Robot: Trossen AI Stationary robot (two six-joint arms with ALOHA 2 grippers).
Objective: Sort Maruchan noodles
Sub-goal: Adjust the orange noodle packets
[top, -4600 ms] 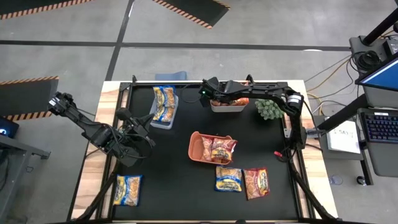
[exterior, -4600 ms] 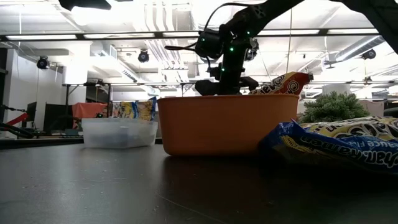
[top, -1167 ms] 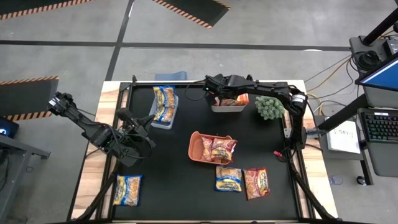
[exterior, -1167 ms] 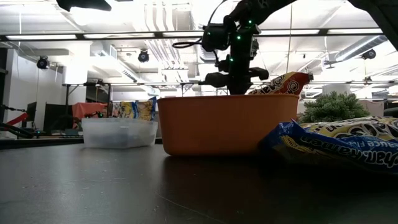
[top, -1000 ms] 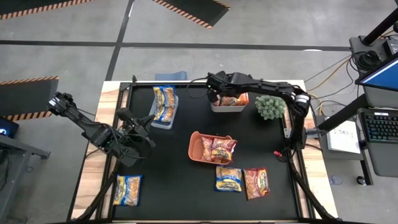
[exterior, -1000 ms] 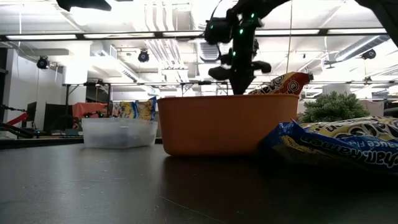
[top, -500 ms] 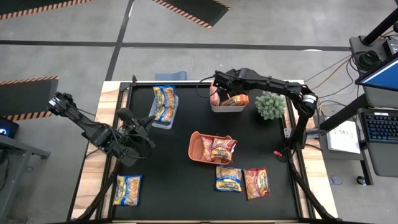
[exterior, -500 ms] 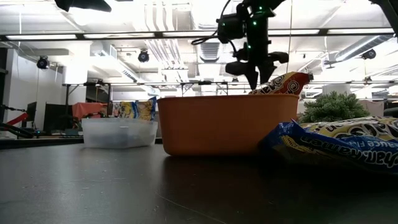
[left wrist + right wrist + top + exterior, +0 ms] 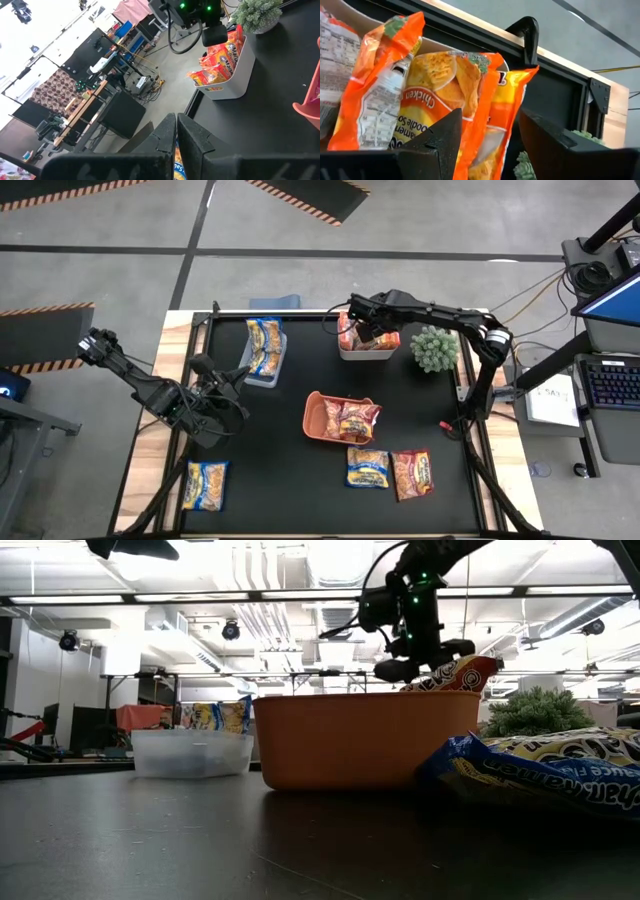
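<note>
The right end effector [image 9: 366, 332] hangs right over the white bin [image 9: 367, 352] at the far edge of the black surface [image 9: 300, 470], its fingers spread apart with nothing between them. Standing upright in that bin are the orange packets [image 9: 445, 95], packed side by side. The small green plant [image 9: 434, 348] sits just beside the bin, on the side away from the clear bin.

Well apart from the white bin along the same far edge is the clear bin [image 9: 262, 372], holding blue-and-yellow packets [image 9: 265, 343]. Nearer the middle of the surface, on the near side of the white bin, sits the orange bin [image 9: 322, 418] with a red packet [image 9: 358, 420] propped in it. Just beyond that, farther again from the white bin, a blue-and-yellow packet [image 9: 367, 467] and a red packet [image 9: 412, 473] lie flat, touching or nearly so. One more blue-and-yellow packet [image 9: 206, 484] lies alone at the near corner farthest from the white bin.

The left end effector [image 9: 232, 378] waits near the clear bin, its fingers [image 9: 192, 140] seemingly closed with only a thin gap, holding nothing.
</note>
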